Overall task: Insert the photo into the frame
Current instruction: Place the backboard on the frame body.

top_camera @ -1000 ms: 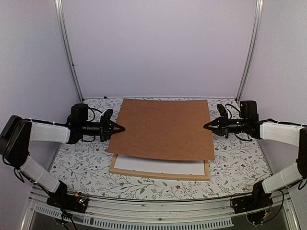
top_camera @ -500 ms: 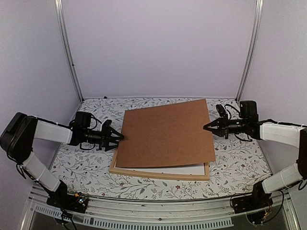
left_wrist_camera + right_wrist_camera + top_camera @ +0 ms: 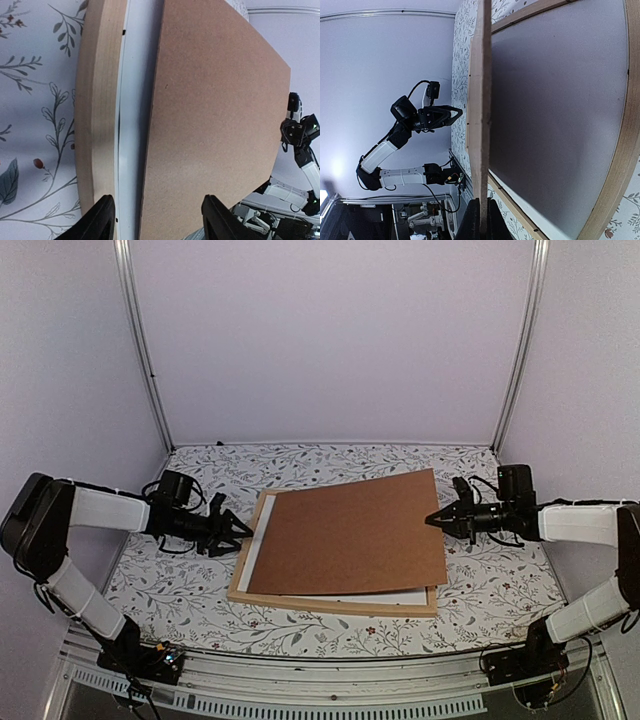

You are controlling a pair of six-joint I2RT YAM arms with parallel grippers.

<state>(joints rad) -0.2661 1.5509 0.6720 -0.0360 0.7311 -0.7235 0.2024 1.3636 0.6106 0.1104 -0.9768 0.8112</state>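
Frame [image 3: 330,604] lies flat beneath the brown backing board [image 3: 350,530], right pincer [image 3: 432,520] clamped on that board's edge, left pincer [image 3: 240,537] gaping.

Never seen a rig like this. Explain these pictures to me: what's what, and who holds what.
Two robot arms are bolted at the table's near edge. One camera looks down from above and behind them; one more sits on each wrist, looking past its own fingers. On the floral table lies a light wooden frame with a white sheet inside. The right fingers pinch the right edge of a brown board, which is tilted over the frame. The left fingers stand open beside it, holding nothing.
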